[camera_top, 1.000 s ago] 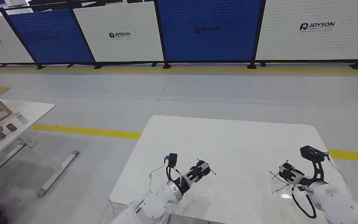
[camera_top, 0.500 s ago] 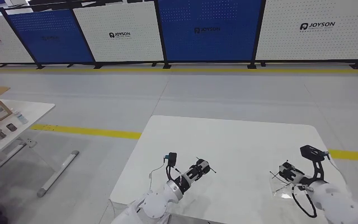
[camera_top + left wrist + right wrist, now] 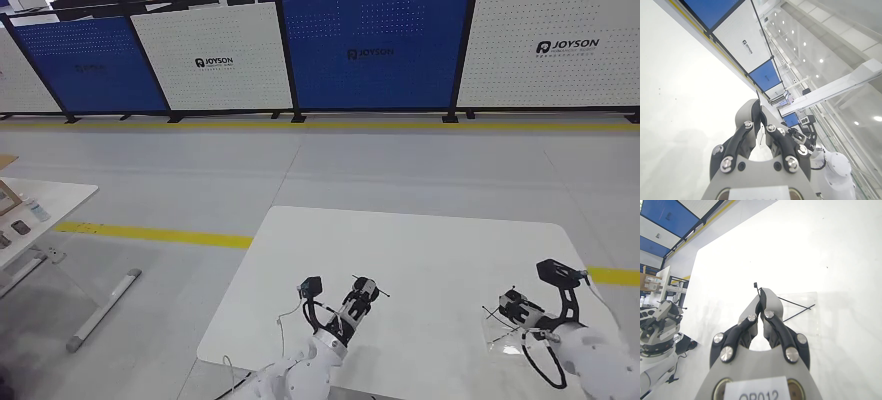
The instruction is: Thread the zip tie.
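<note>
while left hand (image 3: 759, 108) and right hand (image 3: 760, 296) pinch zip ties (image 3: 755, 284), another lies in tray (image 3: 806, 325).

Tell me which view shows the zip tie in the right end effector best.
The right wrist view: the zip tie sticks out of the shut right end effector, its square head plain against the white table. The top view gives a thin dark line; in the left wrist view it is too small to tell.

Clear sheet (image 3: 806, 323) by right end effector (image 3: 761, 295)
</note>
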`<state>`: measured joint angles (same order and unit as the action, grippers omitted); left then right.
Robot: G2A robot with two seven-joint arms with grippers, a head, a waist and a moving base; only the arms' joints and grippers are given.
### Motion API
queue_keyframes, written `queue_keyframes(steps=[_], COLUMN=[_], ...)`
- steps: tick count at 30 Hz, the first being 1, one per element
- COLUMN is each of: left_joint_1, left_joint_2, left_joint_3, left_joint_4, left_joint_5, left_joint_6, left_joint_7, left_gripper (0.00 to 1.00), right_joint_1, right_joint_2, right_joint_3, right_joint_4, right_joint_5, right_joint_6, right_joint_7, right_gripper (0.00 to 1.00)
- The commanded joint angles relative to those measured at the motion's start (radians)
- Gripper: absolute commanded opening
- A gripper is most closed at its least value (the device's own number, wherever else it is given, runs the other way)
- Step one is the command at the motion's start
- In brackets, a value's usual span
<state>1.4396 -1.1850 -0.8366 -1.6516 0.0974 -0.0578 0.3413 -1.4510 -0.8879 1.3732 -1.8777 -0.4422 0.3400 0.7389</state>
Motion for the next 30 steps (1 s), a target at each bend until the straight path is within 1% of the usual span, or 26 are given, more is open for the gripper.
queue_keyframes(steps=[1,5,7,8,9,12,13,14,20,21,22,25,27,30], left_joint_1=[0.000,0.000,-0.014,-0.020,-0.023,-0.021,-0.013,-0.001,-0.001,-0.001,-0.001,-0.001,-0.001,-0.001], left_joint_2=[0.000,0.000,0.004,0.008,0.015,0.032,0.037,0.038,0.038,0.038,0.038,0.038,0.038,0.038], left_joint_3=[0.000,0.000,-0.010,-0.025,-0.048,-0.097,-0.123,-0.138,-0.138,-0.138,-0.138,-0.138,-0.138,-0.138], left_joint_4=[0.000,0.001,0.002,-0.007,-0.018,-0.050,-0.072,-0.084,-0.084,-0.084,-0.084,-0.084,-0.084,-0.084], left_joint_5=[0.000,0.001,0.009,-0.001,-0.006,-0.017,-0.046,-0.092,-0.092,-0.092,-0.092,-0.092,-0.092,-0.092], left_joint_6=[0.000,0.001,0.026,0.034,0.050,0.096,0.091,0.073,0.073,0.073,0.073,0.073,0.073,0.073], left_joint_7=[0.001,-0.004,-0.091,-0.134,-0.195,-0.352,-0.386,-0.389,-0.389,-0.389,-0.389,-0.389,-0.389,-0.389], left_gripper=[0.00,0.00,0.00,0.00,0.00,0.00,0.00,0.00,0.00,0.00,0.00,0.00,0.00,0.00], right_joint_1=[0.000,0.000,0.000,0.000,0.000,0.000,0.000,0.000,0.000,-0.005,-0.013,-0.061,-0.110,-0.177], right_joint_2=[0.000,0.000,0.000,0.000,0.000,0.000,0.000,0.000,0.000,-0.002,-0.005,-0.014,-0.020,-0.026], right_joint_3=[0.000,0.000,0.000,0.000,0.000,0.000,0.000,0.000,0.000,0.000,0.004,0.011,0.018,0.014], right_joint_4=[0.000,0.000,0.000,0.000,0.000,0.000,0.000,0.000,0.000,0.005,-0.001,-0.033,-0.060,-0.109], right_joint_5=[0.000,0.000,0.000,0.000,0.000,0.000,0.000,0.000,0.000,0.008,0.007,0.067,0.094,0.101], right_joint_6=[0.000,0.000,0.000,0.000,0.000,0.000,0.000,0.000,0.000,-0.003,0.000,-0.014,-0.030,-0.048], right_joint_7=[0.000,0.000,0.000,0.000,0.000,0.000,0.000,0.000,0.000,-0.016,-0.060,-0.161,-0.246,-0.323], right_gripper=[0.00,0.00,0.00,0.00,0.00,0.00,0.00,0.00,0.00,0.00,0.00,0.00,0.00,0.00])
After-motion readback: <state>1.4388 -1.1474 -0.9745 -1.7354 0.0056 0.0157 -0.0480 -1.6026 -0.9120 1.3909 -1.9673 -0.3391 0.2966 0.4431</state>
